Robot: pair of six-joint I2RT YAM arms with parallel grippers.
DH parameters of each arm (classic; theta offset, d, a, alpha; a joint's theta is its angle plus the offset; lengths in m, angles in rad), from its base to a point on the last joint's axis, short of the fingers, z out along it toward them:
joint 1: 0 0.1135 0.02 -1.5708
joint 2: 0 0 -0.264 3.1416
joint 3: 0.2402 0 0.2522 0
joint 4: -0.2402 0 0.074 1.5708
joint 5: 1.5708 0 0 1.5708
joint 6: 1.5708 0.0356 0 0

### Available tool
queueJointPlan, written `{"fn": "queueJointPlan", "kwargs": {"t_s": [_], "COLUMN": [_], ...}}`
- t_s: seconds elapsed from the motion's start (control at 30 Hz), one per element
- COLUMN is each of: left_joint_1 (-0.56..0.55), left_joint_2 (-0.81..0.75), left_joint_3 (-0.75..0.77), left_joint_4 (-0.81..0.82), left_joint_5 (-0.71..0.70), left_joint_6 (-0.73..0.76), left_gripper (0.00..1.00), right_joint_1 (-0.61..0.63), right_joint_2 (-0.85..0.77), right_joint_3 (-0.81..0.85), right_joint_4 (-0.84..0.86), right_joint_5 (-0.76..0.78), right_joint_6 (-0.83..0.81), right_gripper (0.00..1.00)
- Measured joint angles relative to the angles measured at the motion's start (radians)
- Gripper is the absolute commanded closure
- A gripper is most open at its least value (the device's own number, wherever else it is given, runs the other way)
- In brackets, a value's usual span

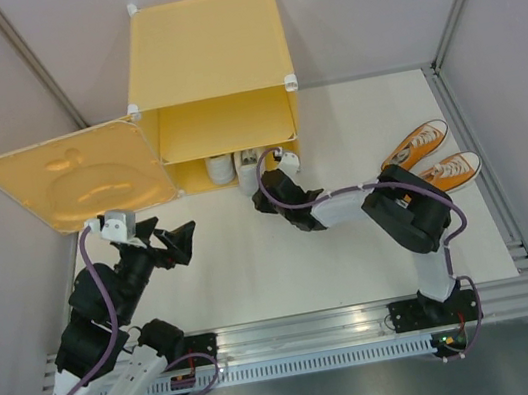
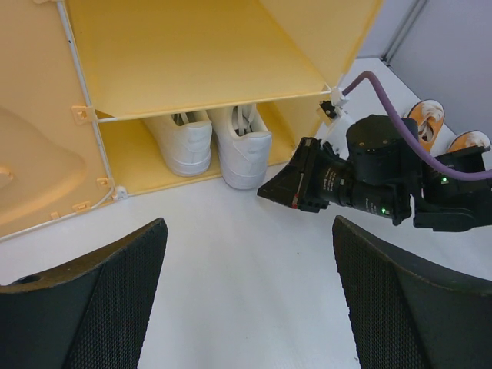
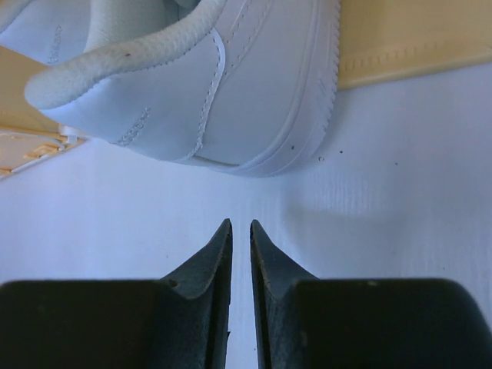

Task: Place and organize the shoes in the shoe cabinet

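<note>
The yellow-orange shoe cabinet (image 1: 204,50) stands at the back with its door (image 1: 68,179) swung open to the left. The two white shoes (image 1: 222,169) (image 1: 248,167) sit side by side in the lower compartment under the shelf (image 2: 192,61), heels outward (image 2: 183,138) (image 2: 244,147). The right one's heel (image 3: 207,84) sticks out over the cabinet's floor edge (image 3: 415,38). My right gripper (image 3: 240,227) is shut and empty, just in front of that heel, apart from it (image 1: 265,189). The orange shoes (image 1: 415,144) (image 1: 450,169) lie on the table at the right. My left gripper (image 1: 175,243) is open and empty (image 2: 250,307).
My right arm (image 2: 361,181) reaches across in front of the cabinet's right side. The orange shoes also show behind it (image 2: 425,123). Grey walls enclose the white table (image 1: 256,270); a metal rail (image 1: 365,317) runs along its near edge.
</note>
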Motion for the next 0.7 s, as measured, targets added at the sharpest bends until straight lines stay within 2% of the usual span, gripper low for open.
{"fn": "queueJointPlan", "kwargs": {"t_s": [0.7], "left_joint_1": [0.000], "left_joint_2": [0.006], "left_joint_3": [0.000], "left_joint_4": [0.000], "left_joint_5": [0.000], "left_joint_6": [0.000], "left_gripper": [0.09], "right_joint_1": [-0.082], "right_joint_2": [0.069], "right_joint_3": [0.105], "right_joint_4": [0.000], "right_joint_5": [-0.106], "right_joint_6": [-0.023], "right_gripper": [0.81]}}
